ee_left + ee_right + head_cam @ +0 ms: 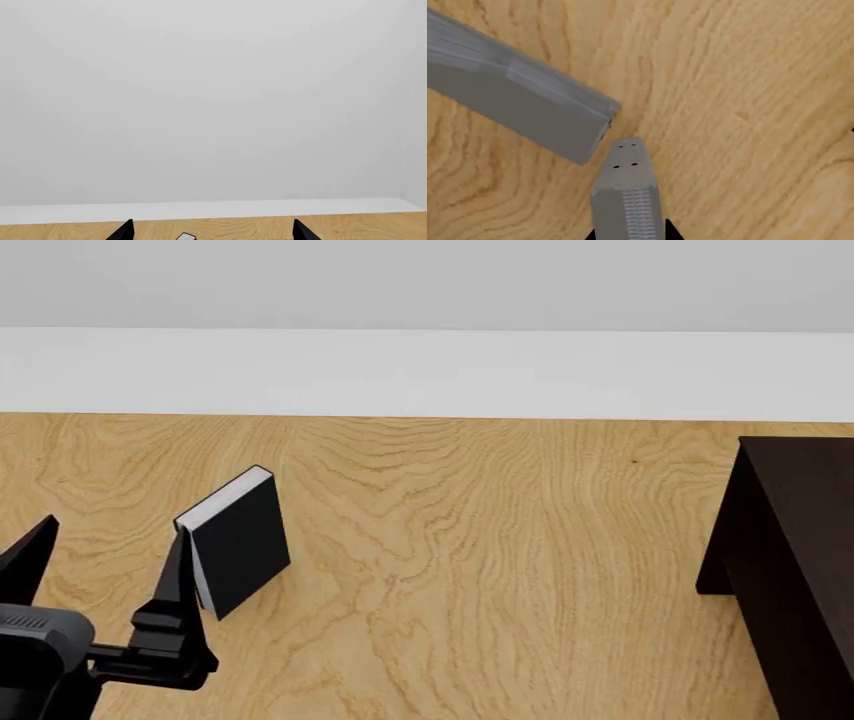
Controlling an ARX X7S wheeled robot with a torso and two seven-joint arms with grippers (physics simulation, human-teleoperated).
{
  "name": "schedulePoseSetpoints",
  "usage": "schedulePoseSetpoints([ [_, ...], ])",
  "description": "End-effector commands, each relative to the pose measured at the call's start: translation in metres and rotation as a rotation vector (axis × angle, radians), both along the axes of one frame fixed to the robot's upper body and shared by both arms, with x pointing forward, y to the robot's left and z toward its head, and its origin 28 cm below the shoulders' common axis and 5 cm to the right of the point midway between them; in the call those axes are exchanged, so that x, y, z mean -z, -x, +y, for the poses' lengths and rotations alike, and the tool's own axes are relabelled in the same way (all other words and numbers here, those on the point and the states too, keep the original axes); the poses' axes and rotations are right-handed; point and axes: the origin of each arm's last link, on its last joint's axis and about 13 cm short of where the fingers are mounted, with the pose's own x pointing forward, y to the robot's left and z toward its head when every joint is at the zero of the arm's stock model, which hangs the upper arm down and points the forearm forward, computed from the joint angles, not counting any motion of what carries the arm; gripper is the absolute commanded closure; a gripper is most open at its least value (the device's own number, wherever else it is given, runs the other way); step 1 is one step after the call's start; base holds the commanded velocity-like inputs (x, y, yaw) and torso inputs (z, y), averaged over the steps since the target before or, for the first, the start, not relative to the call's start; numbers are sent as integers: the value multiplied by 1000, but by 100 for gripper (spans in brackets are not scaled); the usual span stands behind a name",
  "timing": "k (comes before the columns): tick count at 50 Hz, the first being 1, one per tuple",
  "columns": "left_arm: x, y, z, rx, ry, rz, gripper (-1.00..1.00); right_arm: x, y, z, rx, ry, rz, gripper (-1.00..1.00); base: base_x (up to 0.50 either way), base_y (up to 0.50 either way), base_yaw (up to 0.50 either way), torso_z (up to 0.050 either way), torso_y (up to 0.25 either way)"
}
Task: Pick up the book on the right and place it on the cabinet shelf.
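In the right wrist view my right gripper [629,232] is shut on the book [625,190], a light-grey hardcover with white page edges. The book stands up between the two black fingertips [670,230] above the wooden surface. A second, near-identical grey book [514,100] lies flat just beyond it, its corner close to the held book's far end. The cabinet shelf [790,580], very dark brown, stands at the right edge of the head view. The right gripper is out of the head view. My left gripper [104,570] is open and empty; it also shows in the left wrist view [213,232].
A black-covered book with white pages [238,540] stands tilted on the wooden surface [507,570], right beside the left gripper's inner finger. Its white corner [185,236] shows between the left fingertips. A white ledge [427,370] and a grey wall run along the back.
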Motion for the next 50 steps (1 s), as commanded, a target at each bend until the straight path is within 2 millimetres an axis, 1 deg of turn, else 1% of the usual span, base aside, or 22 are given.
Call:
schedulePoseSetpoints([
  [1, 0, 0, 0, -1, -2, 0, -100, 4, 2, -2, 4, 21, 20, 100, 0, 0, 0, 0, 0],
  [10, 0, -1, 1, -3, 2, 0, -100, 4, 4, -3, 3, 49, 30, 100, 0, 0, -1, 0, 0],
  [20, 0, 0, 0, -3, 1, 0, -100, 2, 11, -7, 26, 98, 24, 100, 0, 0, -3, 0, 0],
  [31, -1, 0, 1, -4, 3, -2, -100, -14, 23, -11, 49, 142, -42, 100, 0, 0, -1, 0, 0],
  [40, -1, 0, 1, -4, 5, -1, -100, -28, 23, -10, 62, 145, -117, 100, 0, 0, 0, 0, 0],
  [45, -2, 0, 2, -8, 9, -1, -100, -43, 19, -8, 85, 137, -222, 100, 0, 0, 0, 0, 0],
  [50, -2, 0, 3, -8, 11, -2, -100, -59, 18, -6, 91, 128, -289, 100, 0, 0, 0, 0, 0],
])
